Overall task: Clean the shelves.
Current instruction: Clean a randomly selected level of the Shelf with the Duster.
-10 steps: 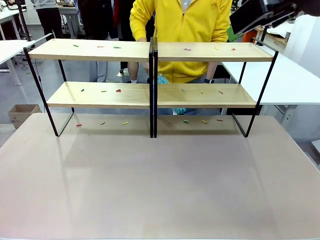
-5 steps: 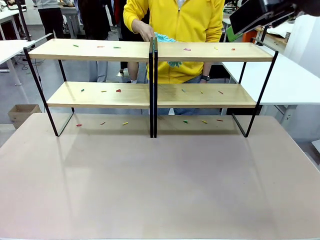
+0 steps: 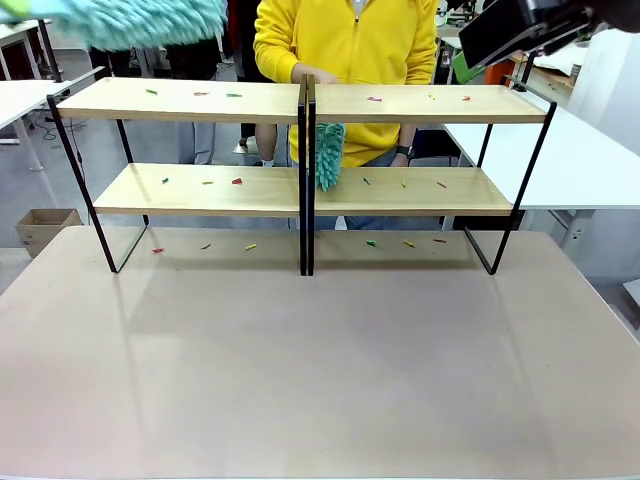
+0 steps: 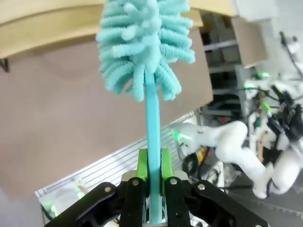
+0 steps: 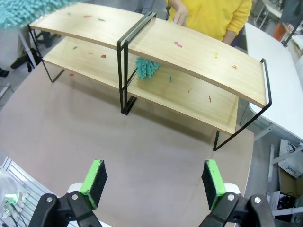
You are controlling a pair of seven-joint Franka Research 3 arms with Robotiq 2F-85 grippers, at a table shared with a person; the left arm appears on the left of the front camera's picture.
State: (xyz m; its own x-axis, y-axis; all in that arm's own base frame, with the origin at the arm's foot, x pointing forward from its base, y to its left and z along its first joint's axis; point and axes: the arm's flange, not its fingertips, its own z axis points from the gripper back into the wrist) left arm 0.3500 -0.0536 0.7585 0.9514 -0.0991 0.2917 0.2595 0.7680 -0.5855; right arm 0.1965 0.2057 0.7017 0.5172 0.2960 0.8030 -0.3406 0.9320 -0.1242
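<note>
Two dusters noted. In the left wrist view I see my left gripper [image 4: 153, 163] clamped on the teal duster [image 4: 144, 42] by its handle. The front view places its head high over the left end of the shelves [image 3: 200, 100], which stand along the far edge of the table [image 3: 320, 380]. My right gripper [image 5: 154, 182] hovers above the table, pads wide apart. A person's second duster [image 3: 329, 155] hangs at the middle posts.

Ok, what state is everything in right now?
Left claw: shut on teal duster, raised.
Right claw: open, empty.
Shelves: upright, both tiers littered with coloured scraps.
Person's duster: head down at the lower board, by the middle posts.
</note>
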